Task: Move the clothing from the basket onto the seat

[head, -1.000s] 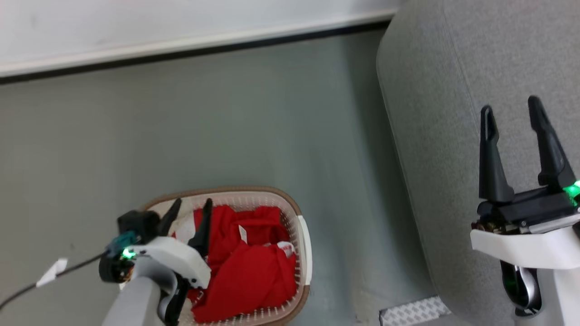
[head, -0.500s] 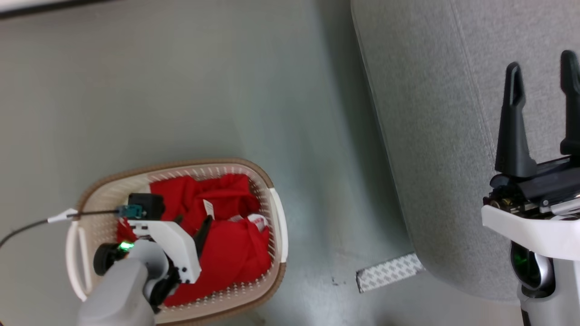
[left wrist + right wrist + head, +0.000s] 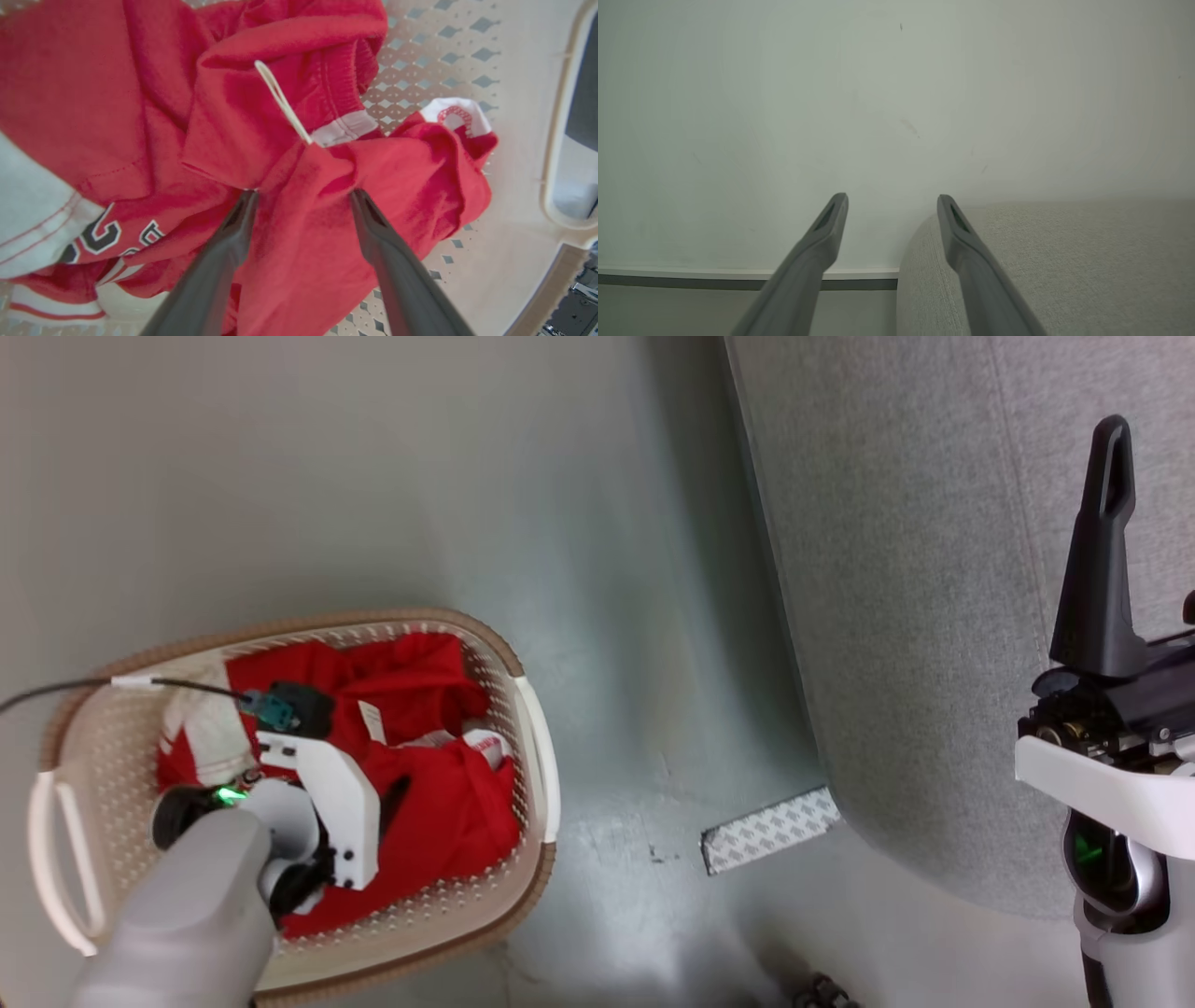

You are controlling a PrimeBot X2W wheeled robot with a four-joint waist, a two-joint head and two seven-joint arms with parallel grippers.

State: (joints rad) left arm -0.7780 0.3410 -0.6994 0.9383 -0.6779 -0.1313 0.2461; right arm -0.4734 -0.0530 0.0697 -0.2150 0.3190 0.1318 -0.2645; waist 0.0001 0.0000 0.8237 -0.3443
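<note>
Red sports jersey with white trim and navy white-edged numerals [image 3: 224, 130] is lying crumpled in the cream perforated plastic basket with the brown rim [image 3: 534, 747], directly under the left gripper [image 3: 303, 193]. That gripper is reaching down into the basket, jaws spread wide, nothing clamped. A raised fold of red cloth is sitting between its two fingers [image 3: 219, 252]. Tips are looking level with the fabric, but touching or just above, can't tell. Small white tag [image 3: 280, 93] is sticking up just ahead of the tips, and the numerals are showing off to the gripper's left.

Other side: right gripper [image 3: 892, 198] is hanging released and empty, fingers spread, above the rounded edge of the big light-grey fabric sofa [image 3: 887, 616]. Upholstery is running below and to its right, pale wall [image 3: 878, 93] ahead. Visible sofa surface is showing bare fabric.

Progress, as I'm reading it: jersey not moved yet. Approach looks done, grasp not yet. Remaining: closing on that fold, lifting the jersey clear of the basket wall, carrying it over the grey-green floor [image 3: 373, 476] separating basket and sofa, releasing on the cushion. Whether more than one garment is bunched in there, can't tell, so a second trip may be needed.
</note>
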